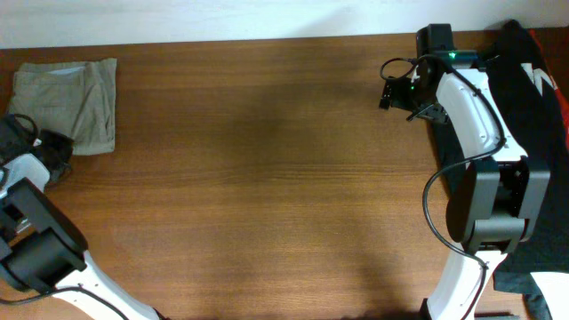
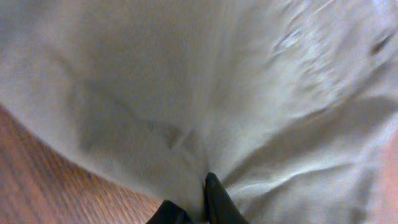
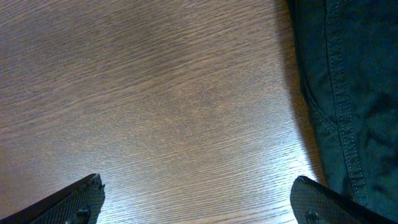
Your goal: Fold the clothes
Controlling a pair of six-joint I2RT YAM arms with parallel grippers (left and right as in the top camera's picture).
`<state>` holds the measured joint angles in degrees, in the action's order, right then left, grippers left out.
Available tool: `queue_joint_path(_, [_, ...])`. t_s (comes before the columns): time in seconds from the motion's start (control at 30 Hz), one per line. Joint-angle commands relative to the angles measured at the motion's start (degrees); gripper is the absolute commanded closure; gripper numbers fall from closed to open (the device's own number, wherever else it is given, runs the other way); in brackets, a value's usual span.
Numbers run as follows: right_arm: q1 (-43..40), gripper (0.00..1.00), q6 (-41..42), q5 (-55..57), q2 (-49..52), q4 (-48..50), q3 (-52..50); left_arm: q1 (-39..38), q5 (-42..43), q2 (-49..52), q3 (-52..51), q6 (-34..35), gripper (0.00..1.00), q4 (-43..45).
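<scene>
The khaki-beige shorts point(image 1: 76, 98) lie folded into a small rectangle at the table's far left corner. In the left wrist view the shorts point(image 2: 205, 93) fill nearly the whole frame, blurred and creased. My left gripper point(image 1: 53, 147) is at the shorts' lower left edge. Its fingers point(image 2: 202, 199) are pressed together with a fold of the cloth pinched between them. My right gripper point(image 1: 396, 93) is at the far right of the table, wide open and empty over bare wood point(image 3: 199, 199).
A dark garment point(image 1: 533, 98) with stitched seams lies at the table's right edge beside the right arm, and it shows at the right of the right wrist view point(image 3: 348, 81). The wooden table point(image 1: 267, 178) stretches between the two arms.
</scene>
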<state>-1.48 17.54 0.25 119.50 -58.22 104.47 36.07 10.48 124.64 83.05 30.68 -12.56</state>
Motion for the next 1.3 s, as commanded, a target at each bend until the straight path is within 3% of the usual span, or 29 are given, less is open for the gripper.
queue_joint_path(0.0, [-0.3,0.01,-0.1,0.9,-1.2,0.0,0.9,1.0,3.7,7.8,0.9,-7.1,0.91,0.0])
queue_joint_path(0.23, [-0.3,0.01,-0.1,0.9,-1.2,0.0,0.9,0.9,6.3,10.4,6.2,-10.4,0.90,0.2])
queue_joint_path(0.63, [-0.3,0.01,-0.1,0.9,-1.2,0.0,0.9,-2.2,6.1,10.4,8.9,-11.1,0.90,11.1])
queue_joint_path(0.7, [-0.3,0.01,-0.1,0.9,-1.2,0.0,0.9,-2.0,6.1,10.4,8.9,-11.1,0.78,11.4])
queue_joint_path(0.8, [-0.3,0.01,-0.1,0.9,-1.2,0.0,0.9,-0.9,6.1,10.4,8.9,-11.1,0.75,10.0])
queue_joint_path(0.9, [-0.3,0.01,-0.1,0.9,-1.2,0.0,0.9,1.0,6.3,10.4,8.9,-11.1,0.61,8.6])
queue_joint_path(0.93, [-0.3,0.01,-0.1,0.9,-1.2,0.0,0.9,1.4,6.3,10.3,9.0,-11.1,0.43,7.7])
queue_joint_path(1.07, [-0.3,0.01,-0.1,0.9,-1.2,0.0,0.9,1.5,6.3,8.7,11.1,-11.1,0.37,1.0])
queue_joint_path(1.13, [-0.3,0.01,-0.1,0.9,-1.2,0.0,0.9,1.5,6.3,7.0,12.6,-11.1,0.30,-2.2])
queue_joint_path(1.2, [-0.3,0.01,-0.1,0.9,-1.2,0.0,0.9,1.4,6.3,4.5,13.2,-11.1,0.30,-4.3])
queue_joint_path(1.27, [-0.3,0.01,-0.1,0.9,-1.2,0.0,0.9,1.2,6.3,1.7,13.2,-11.1,0.47,-5.4])
